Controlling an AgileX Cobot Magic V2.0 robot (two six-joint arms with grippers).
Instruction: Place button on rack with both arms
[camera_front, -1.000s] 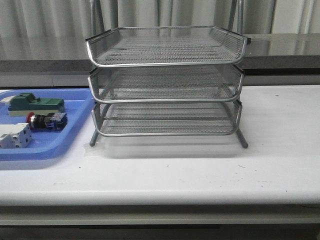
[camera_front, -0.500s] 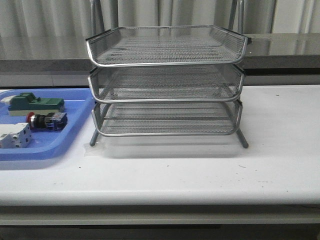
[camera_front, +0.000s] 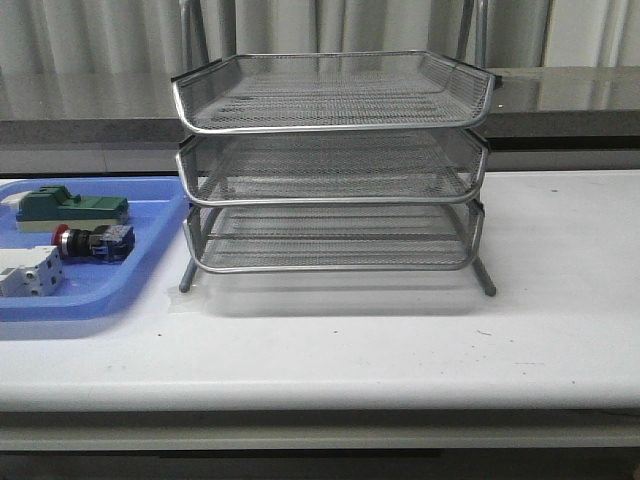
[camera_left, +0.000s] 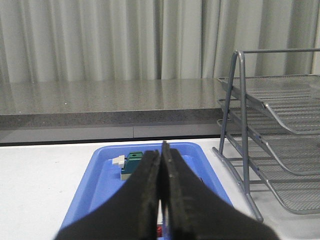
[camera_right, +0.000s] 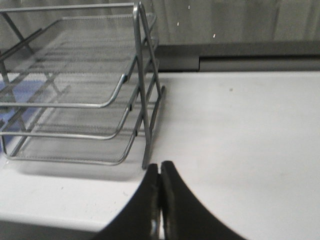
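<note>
The button (camera_front: 92, 242), red head to the left and blue-black body, lies on its side in the blue tray (camera_front: 150, 262) at the table's left. The three-tier silver wire rack (camera_front: 333, 165) stands mid-table, all tiers bare. Neither arm shows in the front view. In the left wrist view my left gripper (camera_left: 161, 150) is shut with nothing in it, above the blue tray (camera_left: 100, 175); a sliver of the button's red (camera_left: 160, 230) peeks between the fingers. My right gripper (camera_right: 160, 167) is shut and holds nothing, over bare table just off the rack's leg (camera_right: 148, 135).
The blue tray also holds a green block component (camera_front: 68, 207) and a white terminal block (camera_front: 28, 271). White table (camera_front: 560, 300) spreads right of the rack and in front of it. A grey ledge and curtains close the back.
</note>
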